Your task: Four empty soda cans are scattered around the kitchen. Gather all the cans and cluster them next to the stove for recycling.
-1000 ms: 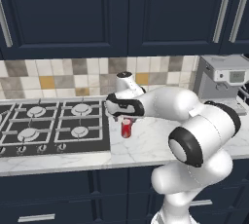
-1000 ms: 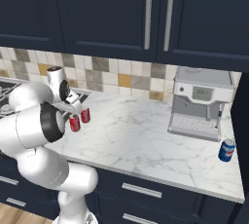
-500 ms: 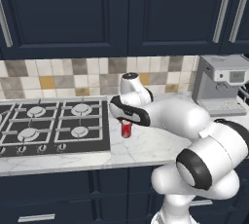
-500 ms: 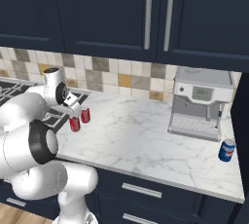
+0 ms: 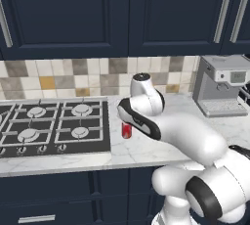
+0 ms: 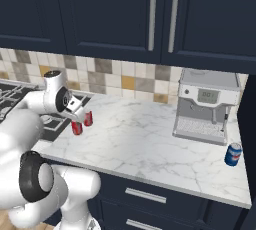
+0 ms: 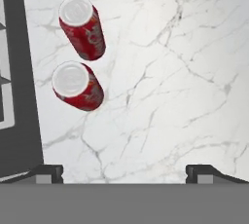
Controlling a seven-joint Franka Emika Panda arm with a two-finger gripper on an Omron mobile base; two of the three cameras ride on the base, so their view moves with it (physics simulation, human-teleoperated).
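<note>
Beside the stove, two red cans are standing free; your fingers are hanging apart, empty. Next, you're fetching the blue can.

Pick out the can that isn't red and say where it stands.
The blue can, alone at the counter's far right end beside the coffee machine. The two red cans stand together next to the stove.

I see a white marble surface. Set into its left part is the black stove. Two red soda cans stand upright just beside the stove's right edge, close together. A grey coffee machine stands further right, and a blue can stands near the surface's right end.
</note>
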